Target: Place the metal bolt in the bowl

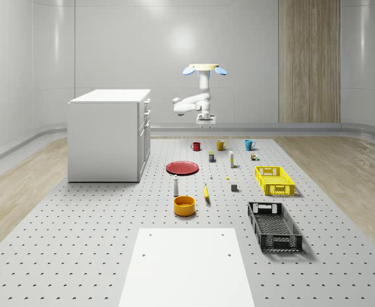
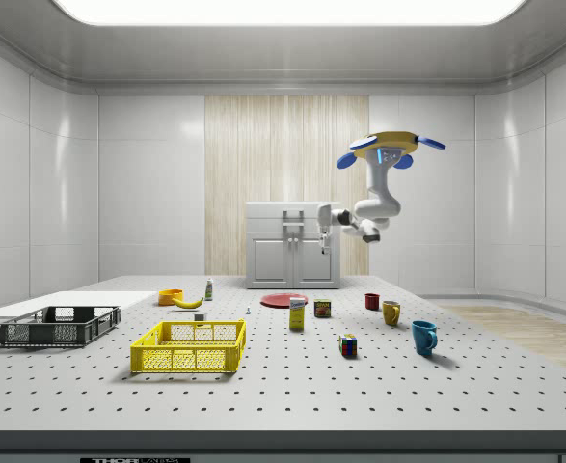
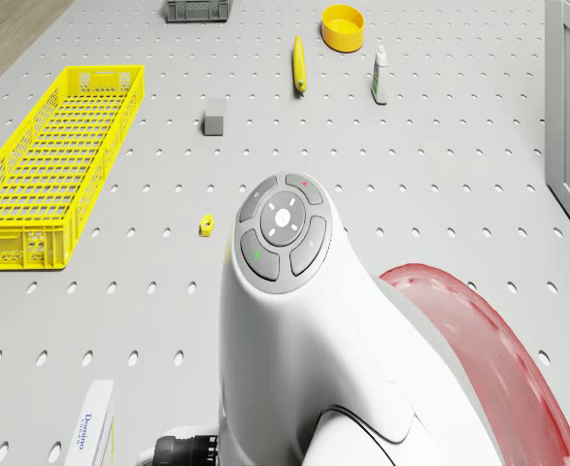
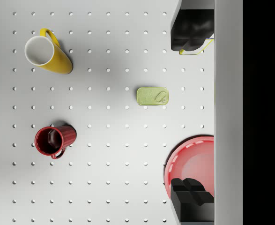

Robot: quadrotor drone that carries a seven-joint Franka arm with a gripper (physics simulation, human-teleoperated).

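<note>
The drone [image 1: 206, 68] is seen hovering high above the far part of the perforated desk [image 1: 98, 243], over the row of mugs. From its underside the white arm [image 1: 197, 102] hangs down, bends at the elbow toward the whole-scene view's left, then folds back so that the wrist points straight down. The jaws [image 1: 205, 119] are held well above the desk surface; in the wrist view the two dark fingertips [image 4: 191, 30] stand far apart with nothing between them, so the jaws are open and empty.

Below the jaws, in the wrist view, a green tin [image 4: 152, 96] lies on the desk, with a yellow mug [image 4: 47, 52] and a red mug [image 4: 55, 140] off to one side and the red plate [image 4: 193, 164] partly behind one fingertip.

The bowl [image 1: 184, 205], orange-yellow, sits on the near part of the desk, just beside a small white bottle [image 1: 176, 186] and a banana [image 1: 206, 192]. A small grey block [image 3: 214, 120] lies between the banana and the yellow crate [image 3: 51, 175]; whether this is the metal bolt cannot be told. It is well apart from the jaws and outside the bowl.
</note>
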